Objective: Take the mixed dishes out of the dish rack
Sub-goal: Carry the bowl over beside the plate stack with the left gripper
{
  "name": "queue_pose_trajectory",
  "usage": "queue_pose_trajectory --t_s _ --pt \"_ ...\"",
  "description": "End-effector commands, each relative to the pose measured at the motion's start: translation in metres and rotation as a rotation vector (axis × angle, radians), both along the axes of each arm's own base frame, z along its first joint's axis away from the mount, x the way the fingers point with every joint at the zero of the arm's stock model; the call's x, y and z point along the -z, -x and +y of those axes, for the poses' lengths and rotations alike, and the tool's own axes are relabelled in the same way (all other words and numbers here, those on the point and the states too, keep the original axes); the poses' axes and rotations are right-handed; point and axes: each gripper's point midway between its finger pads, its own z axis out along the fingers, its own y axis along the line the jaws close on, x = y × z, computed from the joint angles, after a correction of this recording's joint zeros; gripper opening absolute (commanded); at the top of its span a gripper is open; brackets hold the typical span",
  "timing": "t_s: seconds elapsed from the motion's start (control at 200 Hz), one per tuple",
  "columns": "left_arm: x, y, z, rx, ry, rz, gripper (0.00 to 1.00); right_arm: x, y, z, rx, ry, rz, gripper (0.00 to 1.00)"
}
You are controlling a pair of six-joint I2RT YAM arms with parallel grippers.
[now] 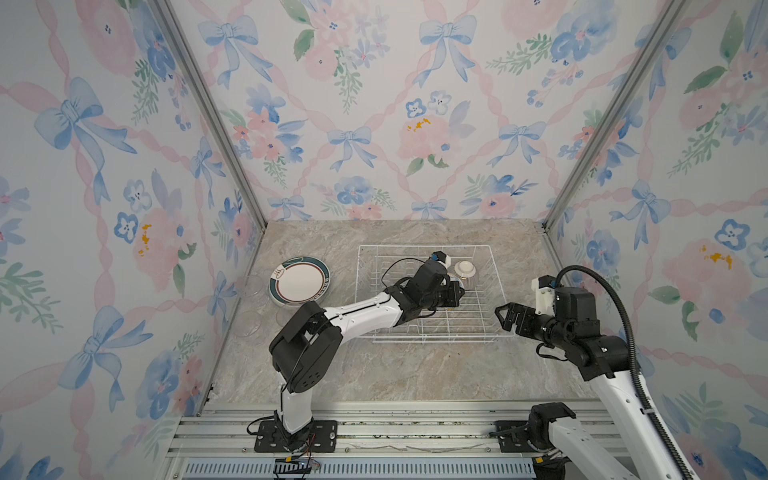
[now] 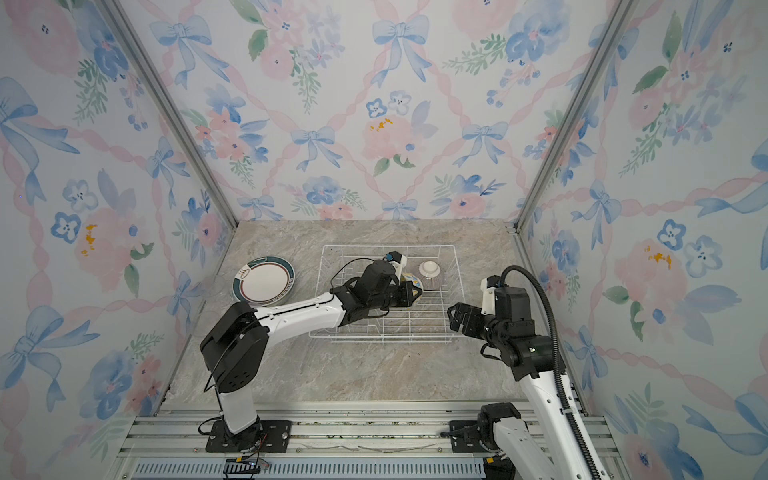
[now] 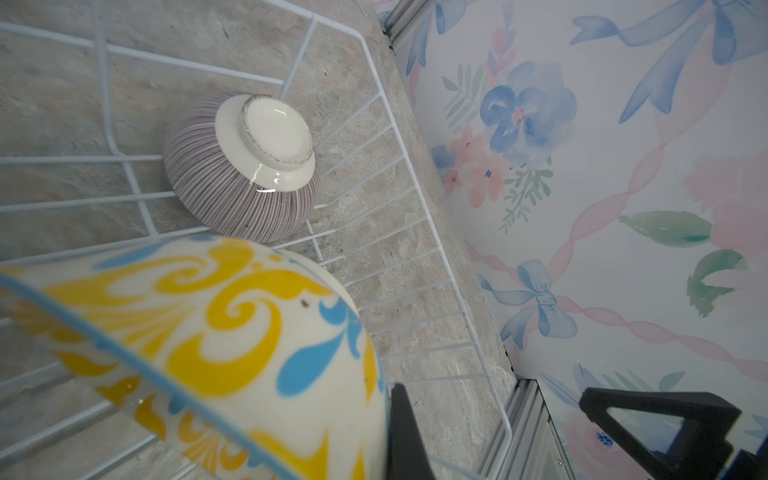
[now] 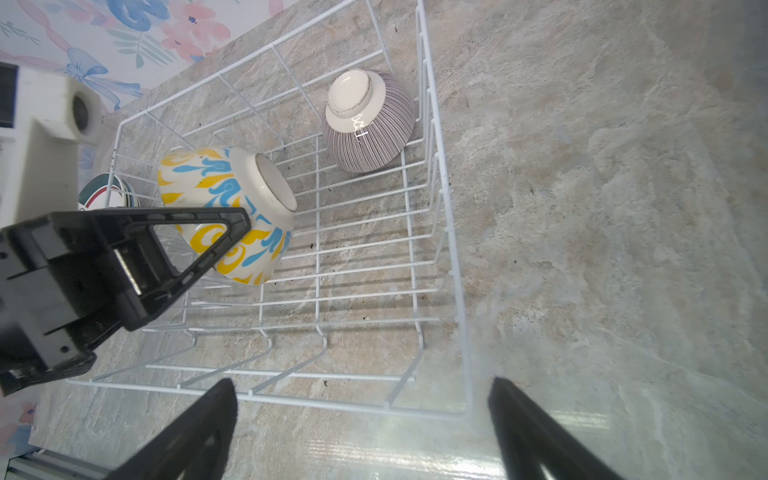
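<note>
The white wire dish rack (image 1: 424, 247) (image 2: 386, 246) (image 4: 457, 291) sits mid-table. Inside it my left gripper (image 1: 457, 293) (image 2: 413, 296) (image 3: 388, 399) (image 4: 237, 224) is shut on the rim of the yellow-blue bowl (image 2: 411, 279) (image 3: 232, 332) (image 4: 232, 199). That bowl is tilted on its side, with one finger hidden behind its wall. A purple-striped bowl (image 1: 465, 270) (image 2: 430, 272) (image 3: 241, 174) (image 4: 370, 124) lies upside down in the rack's far right corner. My right gripper (image 1: 505, 318) (image 2: 457, 318) (image 4: 361, 386) hovers open by the rack's near right corner, holding nothing.
A stack of plates (image 1: 299, 280) (image 2: 264, 279) (image 4: 106, 195) with a teal-rimmed one on top lies left of the rack. Clear glass cups (image 1: 251, 286) (image 1: 249, 326) stand by the left wall. Floral walls close in three sides.
</note>
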Motion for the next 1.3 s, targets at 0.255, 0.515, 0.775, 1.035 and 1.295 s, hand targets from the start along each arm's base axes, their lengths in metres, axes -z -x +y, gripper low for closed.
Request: queue_pose_trajectory --t_s 0.255,0.515,0.775,1.035,1.295 --pt "-0.05 -0.01 0.051 -0.091 -0.013 -0.111 0.0 -0.017 -0.004 0.002 0.007 -0.034 -0.043 0.97" --pt "-0.093 -0.006 0.142 -0.274 -0.045 -0.208 0.0 -0.015 -0.009 0.005 -0.001 -0.045 -0.035 0.97" --pt "-0.102 0.01 0.239 -0.488 -0.146 -0.211 0.0 -0.018 -0.01 0.009 -0.004 -0.07 -0.045 0.97" --pt "-0.07 0.021 0.283 -0.544 -0.213 -0.102 0.0 -0.021 -0.011 0.015 -0.012 -0.088 -0.044 0.97" --pt "-0.04 0.023 0.3 -0.55 -0.276 -0.044 0.0 -0.028 -0.006 0.02 -0.027 -0.072 -0.062 0.97"
